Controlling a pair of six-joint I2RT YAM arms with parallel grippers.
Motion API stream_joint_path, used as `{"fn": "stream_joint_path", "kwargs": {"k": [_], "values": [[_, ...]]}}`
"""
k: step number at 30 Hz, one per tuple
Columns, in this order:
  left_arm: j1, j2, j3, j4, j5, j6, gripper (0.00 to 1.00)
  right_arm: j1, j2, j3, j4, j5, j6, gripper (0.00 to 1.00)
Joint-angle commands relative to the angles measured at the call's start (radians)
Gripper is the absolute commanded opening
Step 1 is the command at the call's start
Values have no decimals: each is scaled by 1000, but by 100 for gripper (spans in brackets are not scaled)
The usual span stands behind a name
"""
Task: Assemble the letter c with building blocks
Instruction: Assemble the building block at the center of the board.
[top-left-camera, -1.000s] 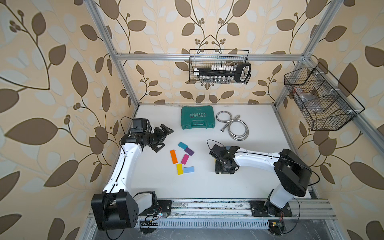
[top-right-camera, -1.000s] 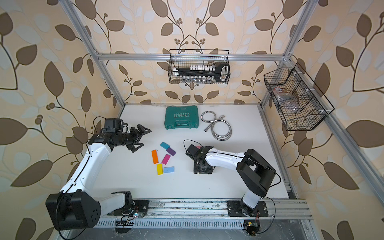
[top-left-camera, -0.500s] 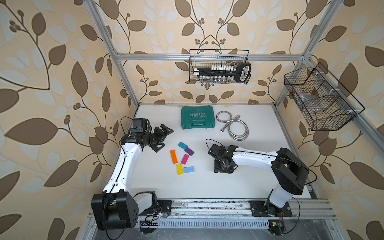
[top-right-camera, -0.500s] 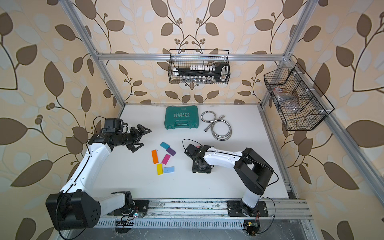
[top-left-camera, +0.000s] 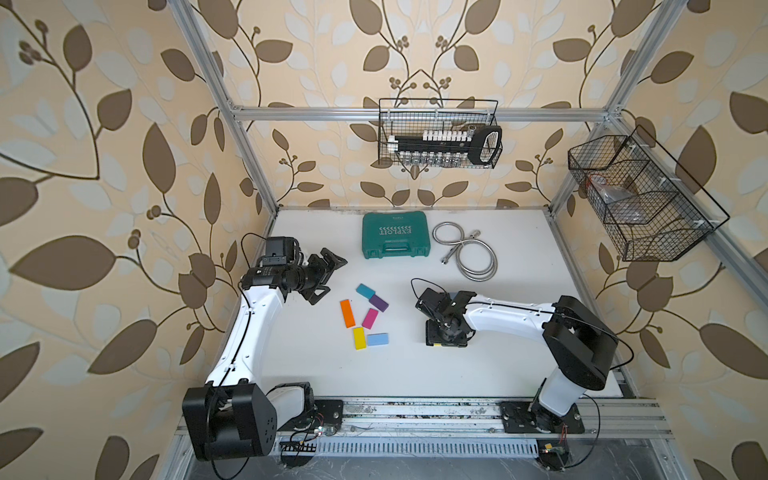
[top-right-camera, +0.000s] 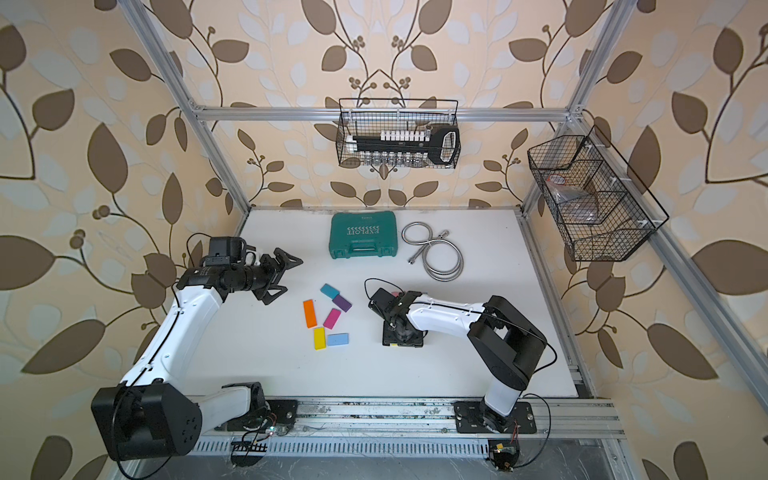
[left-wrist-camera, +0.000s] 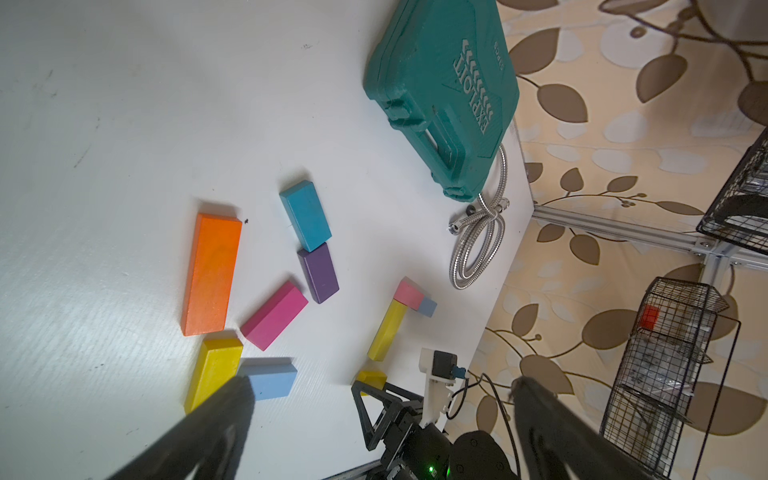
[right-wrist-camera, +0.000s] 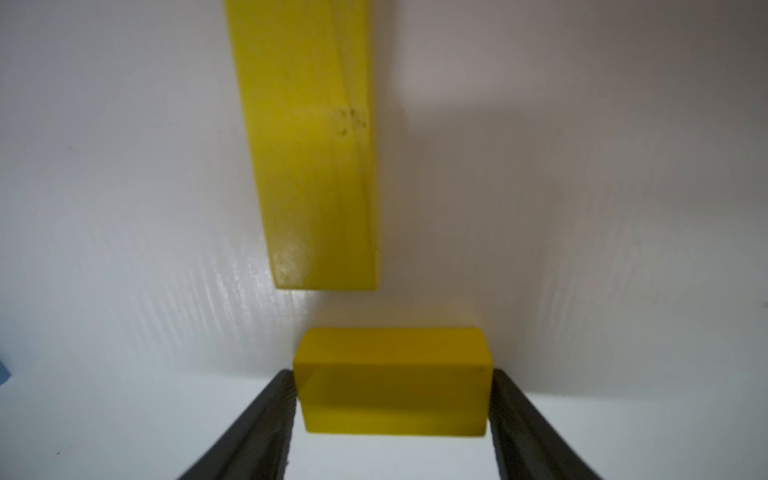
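Six blocks lie loose mid-surface (top-left-camera: 415, 374) in both top views. The orange block (top-left-camera: 347, 313) and yellow block (top-left-camera: 359, 338) have their long axes running toward the back wall, and the light blue block (top-left-camera: 377, 339) lies crosswise just beside the yellow one. The teal block (top-left-camera: 365, 291) and purple block (top-left-camera: 379, 303) sit end to end on a diagonal, with the magenta block (top-left-camera: 370, 318) slanted below them. To their right, the right claw (right-wrist-camera: 392, 376) points down over a short yellow block (right-wrist-camera: 392, 399). Its fingers (right-wrist-camera: 266, 415) flank the block's two ends, but I cannot tell whether they press it. Past a small gap, a long yellow block (right-wrist-camera: 311, 145) points straight away, crosswise to the short one, and a pink block (left-wrist-camera: 408, 293) lies across its far end. The left claw (top-left-camera: 328, 277) hangs spread wide, holding nothing, left of the teal block.
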Motion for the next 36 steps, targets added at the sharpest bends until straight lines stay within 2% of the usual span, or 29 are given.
{"fn": "stream_joint_path", "kwargs": {"k": [1, 16, 36], "values": [[8, -11, 12, 18, 13, 10, 99, 5, 2, 21, -10, 13, 12, 70], [9, -11, 10, 22, 13, 7, 99, 7, 13, 24, -11, 25, 20, 57], [7, -11, 13, 22, 13, 9, 99, -11, 27, 45, -20, 53, 3, 58]]}}
